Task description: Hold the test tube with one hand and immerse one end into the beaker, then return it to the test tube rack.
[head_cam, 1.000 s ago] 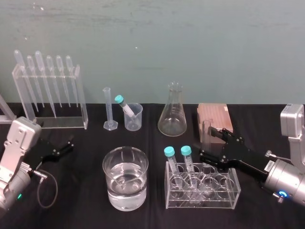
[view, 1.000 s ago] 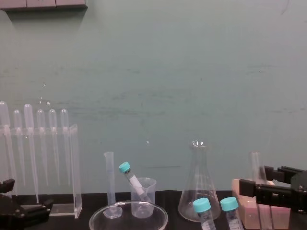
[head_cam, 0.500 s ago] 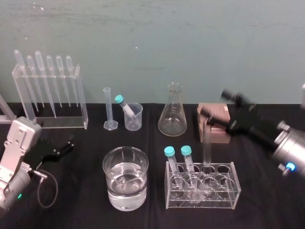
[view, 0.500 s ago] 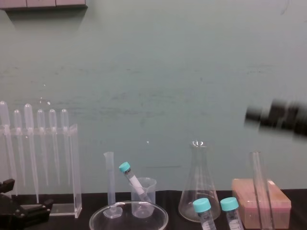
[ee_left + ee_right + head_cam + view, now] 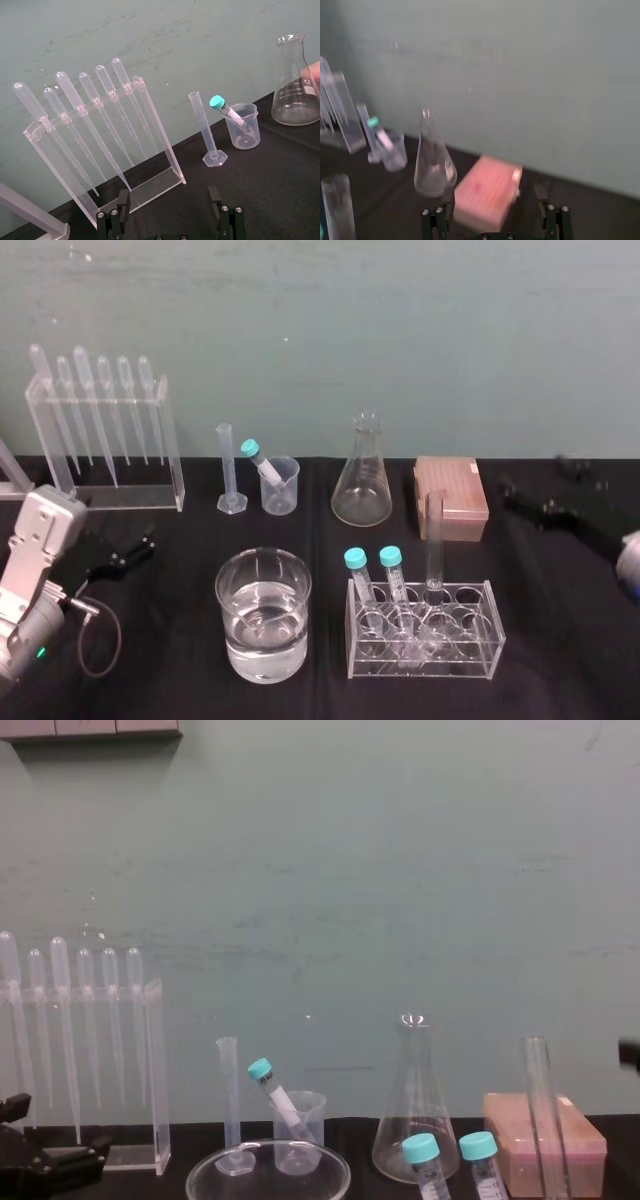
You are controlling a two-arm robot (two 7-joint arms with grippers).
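The long, thin clear-glass test tube [image 5: 433,540] stands upright in the clear plastic rack [image 5: 425,660], at 3 o'clock from the wide, water-filled glass beaker [image 5: 262,650]. My right gripper [image 5: 492,220] sits farther toward 3 o'clock, jaws wide and empty. The left gripper [image 5: 169,215] is parked at 9 o'clock, jaws apart. I judge the return done, so next I only need to keep clear of the smooth glass.

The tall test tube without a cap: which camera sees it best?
The head view: the test tube stands whole and upright in the rack. The chest view catches its upper part, cut off at the bottom edge.
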